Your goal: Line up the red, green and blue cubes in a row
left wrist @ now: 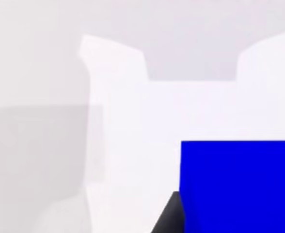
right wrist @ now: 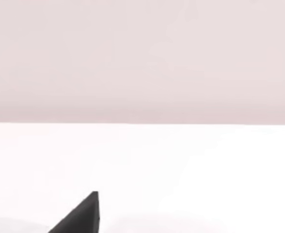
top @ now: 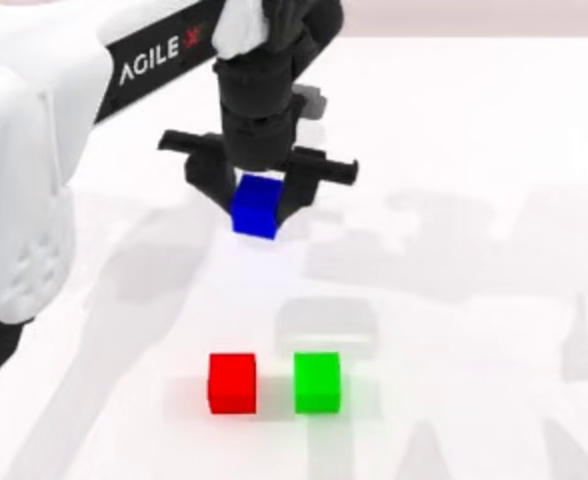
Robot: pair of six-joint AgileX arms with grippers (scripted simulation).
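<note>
Left gripper (top: 256,205) clasping blue cube (top: 255,206), open table (top: 474,150) all round

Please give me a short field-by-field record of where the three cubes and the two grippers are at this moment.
blue cube: between the fingers of the left gripper, farther up the top view than the other two
red cube: on the table, left of the green one
green cube: on the table, beside the red cube with a small gap
right gripper: out of the top view; only a dark fingertip shows in its wrist view
row: blue cube not yet added
</note>
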